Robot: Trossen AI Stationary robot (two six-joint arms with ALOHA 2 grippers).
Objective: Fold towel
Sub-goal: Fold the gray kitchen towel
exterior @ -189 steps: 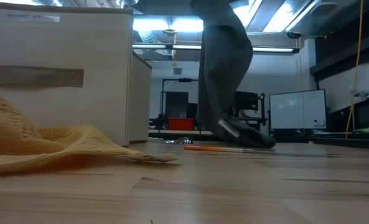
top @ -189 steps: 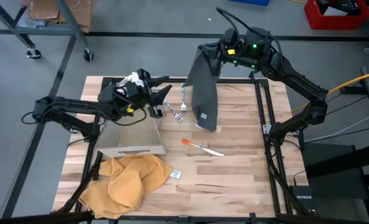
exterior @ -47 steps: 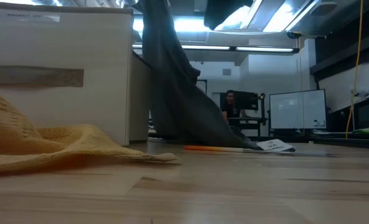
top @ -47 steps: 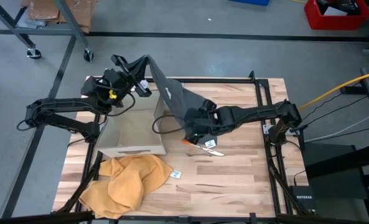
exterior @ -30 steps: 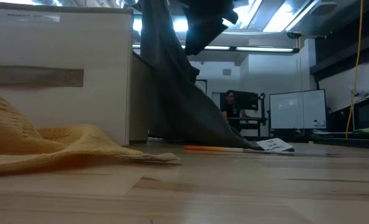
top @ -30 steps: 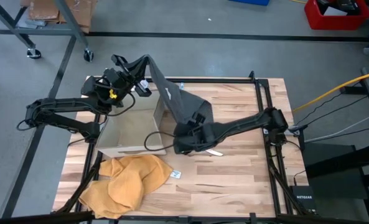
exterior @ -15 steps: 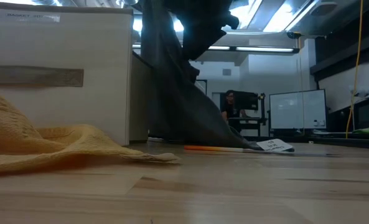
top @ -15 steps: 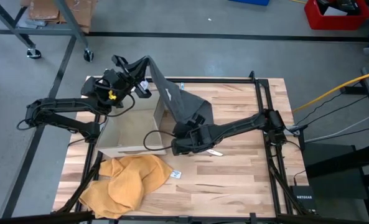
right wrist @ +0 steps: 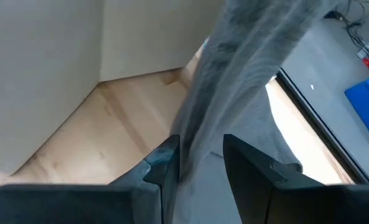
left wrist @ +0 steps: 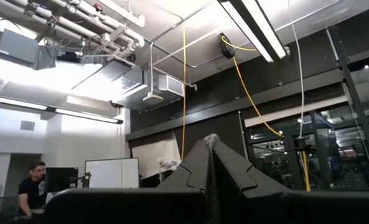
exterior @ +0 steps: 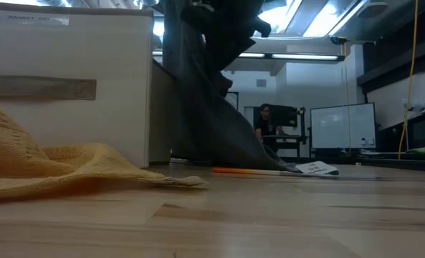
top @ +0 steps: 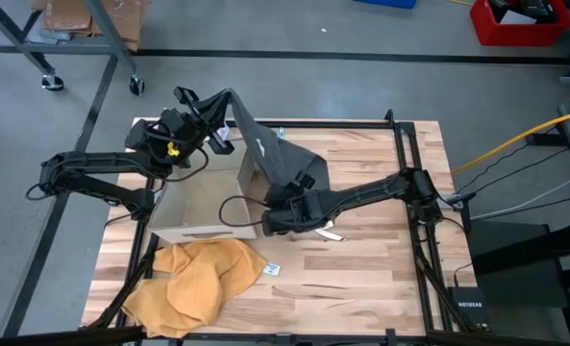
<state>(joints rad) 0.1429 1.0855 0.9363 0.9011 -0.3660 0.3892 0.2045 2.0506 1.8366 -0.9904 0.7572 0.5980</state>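
The right gripper [top: 271, 217] has been edged toward the box [top: 203, 207], fingers straddling the limp grey towel [top: 283, 165]; the left gripper [top: 211, 108] is kept clamped on its corner.

In the low view the upper part of the grey towel [exterior: 198, 107] is cut off at the 12 o'clock edge, and the right gripper shows there. The white box [exterior: 69, 86] and the yellow cloth [exterior: 47, 172] are cut off at 9 o'clock. The orange-handled tool [exterior: 248, 170] is too small to identify.
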